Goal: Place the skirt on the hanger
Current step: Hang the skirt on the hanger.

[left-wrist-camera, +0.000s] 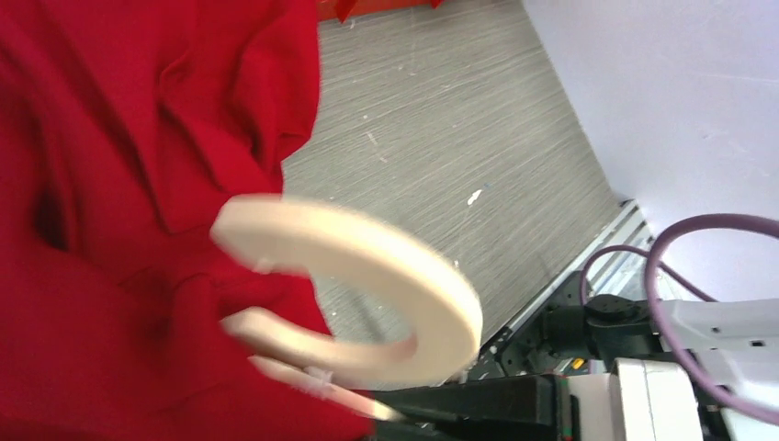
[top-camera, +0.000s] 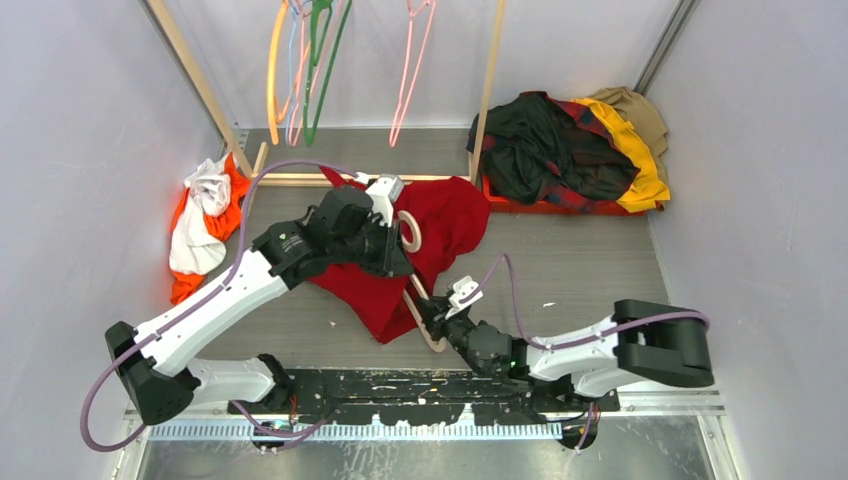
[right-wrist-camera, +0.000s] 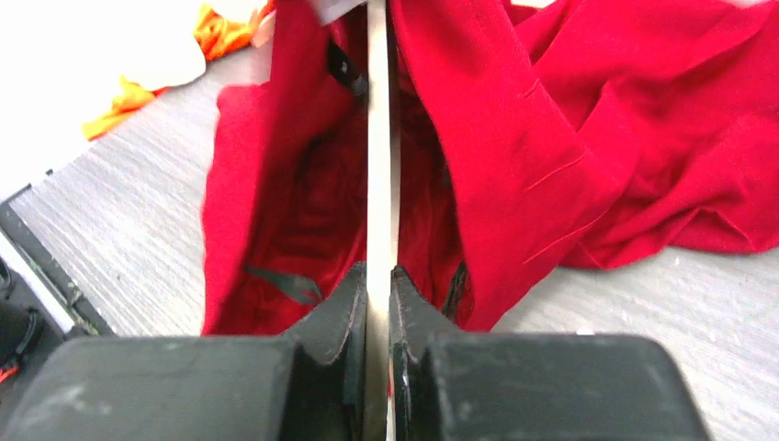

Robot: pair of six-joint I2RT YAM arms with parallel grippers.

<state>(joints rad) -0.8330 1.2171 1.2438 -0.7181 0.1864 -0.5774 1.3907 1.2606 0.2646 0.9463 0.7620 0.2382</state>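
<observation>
The skirt [top-camera: 450, 220], soft, light and floppy, lies bunched around the hanger [left-wrist-camera: 367, 253], whose stiff thin bar the right gripper [right-wrist-camera: 378, 280] pinches tight, so it likely wants gripping at the waist edge; whether the left gripper [top-camera: 388, 250], by the hook, is closed I cannot tell.

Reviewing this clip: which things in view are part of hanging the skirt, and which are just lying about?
In the job: red skirt; cream hanger running through it; right gripper clamped on that hanger.
Lying about: plaid shirt and yellow garment, back right; orange and white clothes, left; green hanger and pink hanger, hanging behind.
</observation>
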